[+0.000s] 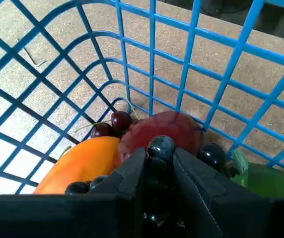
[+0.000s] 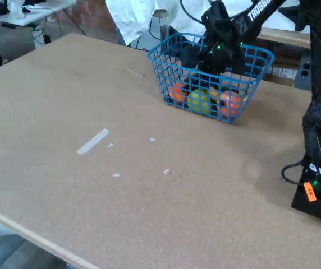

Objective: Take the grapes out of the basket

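Note:
In the wrist view my gripper (image 1: 160, 158) reaches down inside the blue wire basket (image 1: 191, 59). Its two black fingers (image 1: 132, 174) are shut on the grapes (image 1: 160, 147), a dark glossy cluster. One berry sits right between the fingertips, and more berries show to the right, to the lower left and at the reddish ones behind. The bunch rests among the other fruit on the basket floor. In the fixed view the gripper (image 2: 215, 66) dips into the basket (image 2: 172, 70) at the table's far side. The arm hides the grapes there.
An orange fruit (image 1: 80, 163), a round red fruit (image 1: 167, 130) and a green fruit (image 1: 271, 181) crowd around the grapes. The basket's mesh walls stand close on the far side. In the fixed view a strip of tape (image 2: 93, 141) and small scraps lie on the brown table (image 2: 65, 185).

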`<state>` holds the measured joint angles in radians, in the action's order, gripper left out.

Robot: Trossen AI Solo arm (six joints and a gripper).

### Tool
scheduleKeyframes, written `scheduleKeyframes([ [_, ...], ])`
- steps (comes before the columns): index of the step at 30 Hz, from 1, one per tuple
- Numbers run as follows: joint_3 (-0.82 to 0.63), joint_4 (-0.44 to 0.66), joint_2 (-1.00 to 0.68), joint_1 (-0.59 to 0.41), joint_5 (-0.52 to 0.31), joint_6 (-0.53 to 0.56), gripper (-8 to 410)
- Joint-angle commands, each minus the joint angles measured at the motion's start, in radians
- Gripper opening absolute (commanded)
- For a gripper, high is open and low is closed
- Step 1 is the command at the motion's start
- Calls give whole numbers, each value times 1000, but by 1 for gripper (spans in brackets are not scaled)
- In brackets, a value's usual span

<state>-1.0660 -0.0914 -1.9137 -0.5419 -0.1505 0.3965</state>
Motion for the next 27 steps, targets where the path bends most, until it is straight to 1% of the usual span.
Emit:
scheduleKeyframes([
  [1,0,-9,5,1,3,-13,-1],
  [7,0,-18,39,1,3,-35,-1],
  [11,0,-19,88,1,4,-37,-1],
  [15,0,-18,144,1,4,-60,-1],
  [24,0,-17,258,1,6,-62,-1],
  [27,0,-17,290,2,33,-77,-1],
])
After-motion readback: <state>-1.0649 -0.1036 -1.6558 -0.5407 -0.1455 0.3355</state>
